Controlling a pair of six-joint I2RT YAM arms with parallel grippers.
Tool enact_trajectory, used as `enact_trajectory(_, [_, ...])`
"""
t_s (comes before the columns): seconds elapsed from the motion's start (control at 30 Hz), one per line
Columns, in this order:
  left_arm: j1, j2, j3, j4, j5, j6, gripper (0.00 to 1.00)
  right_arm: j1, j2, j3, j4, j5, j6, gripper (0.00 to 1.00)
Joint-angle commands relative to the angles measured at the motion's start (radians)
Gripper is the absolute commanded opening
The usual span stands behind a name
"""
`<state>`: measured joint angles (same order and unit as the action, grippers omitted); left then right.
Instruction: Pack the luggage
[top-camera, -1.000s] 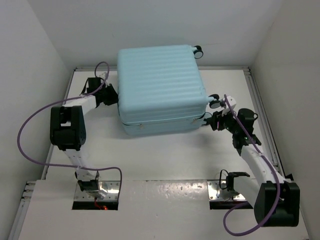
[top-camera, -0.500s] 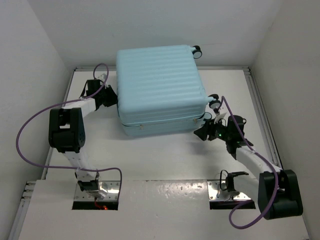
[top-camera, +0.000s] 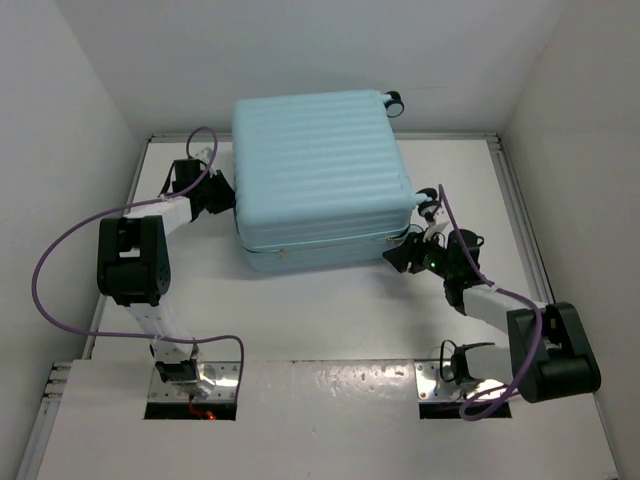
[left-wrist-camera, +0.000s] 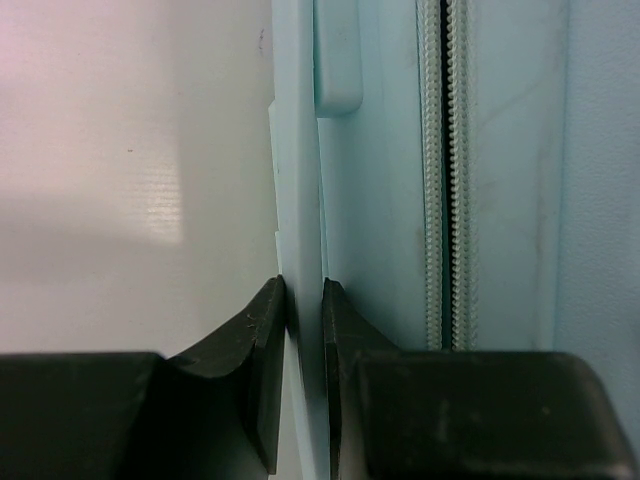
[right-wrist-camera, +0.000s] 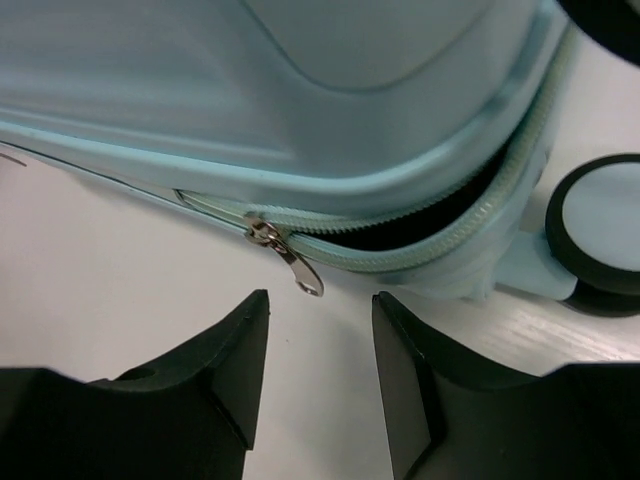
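Note:
The luggage (top-camera: 320, 170) is a large pale aqua ribbed hard-shell suitcase lying flat at the back middle of the table, lid down. My left gripper (top-camera: 224, 197) is shut on a thin aqua edge of its left side (left-wrist-camera: 300, 240), next to the zipper (left-wrist-camera: 445, 170). My right gripper (top-camera: 397, 262) is open at the near right corner. In the right wrist view a silver zipper pull (right-wrist-camera: 290, 262) hangs just beyond the open fingertips (right-wrist-camera: 245, 330), where the zipper gapes open at the corner. A black-and-white wheel (right-wrist-camera: 600, 230) sits to the right.
White walls close the table in on the left, back and right. Another wheel (top-camera: 396, 101) sticks out at the suitcase's far right corner. Purple cables loop from both arms. A raised white ledge (top-camera: 320, 375) with the arm bases runs along the near edge.
My right gripper has swung left and nearer, from beside the right wheel to the suitcase's near right corner at the zipper pull. The left arm and the suitcase have barely moved.

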<state>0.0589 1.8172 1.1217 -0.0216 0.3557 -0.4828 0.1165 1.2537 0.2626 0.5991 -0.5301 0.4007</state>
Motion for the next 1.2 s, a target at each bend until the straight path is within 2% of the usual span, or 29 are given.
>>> enact_trajectory(0.0, [0.018, 0.01, -0.063, -0.201, -0.017, 0.036, 0.0, 0.02, 0.013, 0.003, 0.149, 0.022, -0.003, 0.46])
enact_trajectory(0.13, [0.018, 0.019, -0.063, -0.192, -0.017, 0.036, 0.0, 0.041, 0.015, 0.018, 0.185, 0.01, 0.013, 0.44])
enact_trajectory(0.27, [0.009, 0.019, -0.063, -0.192, -0.017, 0.036, 0.0, 0.061, 0.021, 0.017, 0.208, 0.036, 0.003, 0.34])
enact_trajectory(0.3, [0.009, 0.019, -0.063, -0.192, -0.017, 0.036, 0.0, 0.057, 0.019, 0.014, 0.212, 0.056, 0.003, 0.26])
enact_trajectory(0.4, [0.009, 0.028, -0.063, -0.192, -0.017, 0.036, 0.0, 0.063, 0.02, 0.01, 0.214, 0.065, -0.003, 0.1])
enact_trajectory(0.5, [0.009, 0.028, -0.063, -0.192, -0.026, 0.036, 0.0, 0.061, 0.018, 0.007, 0.215, 0.082, 0.003, 0.0])
enact_trajectory(0.73, [0.009, 0.028, -0.063, -0.192, -0.026, 0.045, 0.0, 0.031, 0.0, 0.007, 0.188, 0.127, 0.027, 0.0])
enact_trajectory(0.8, [0.009, 0.037, -0.063, -0.192, -0.026, 0.046, 0.0, 0.023, -0.005, 0.015, 0.182, 0.073, 0.041, 0.08])
enact_trajectory(0.83, [0.009, 0.037, -0.063, -0.192, -0.026, 0.046, 0.0, 0.022, -0.008, 0.021, 0.182, 0.062, 0.043, 0.17])
enact_trajectory(0.87, [0.009, 0.037, -0.063, -0.192, -0.026, 0.046, 0.0, 0.026, -0.007, 0.023, 0.186, 0.056, 0.043, 0.21])
enact_trajectory(0.93, [0.009, 0.047, -0.063, -0.192, -0.026, 0.046, 0.0, 0.034, -0.001, 0.023, 0.202, 0.067, 0.041, 0.25])
enact_trajectory(1.17, [0.009, 0.047, -0.063, -0.192, -0.026, 0.046, 0.0, 0.069, 0.021, 0.061, 0.229, 0.062, 0.052, 0.25])
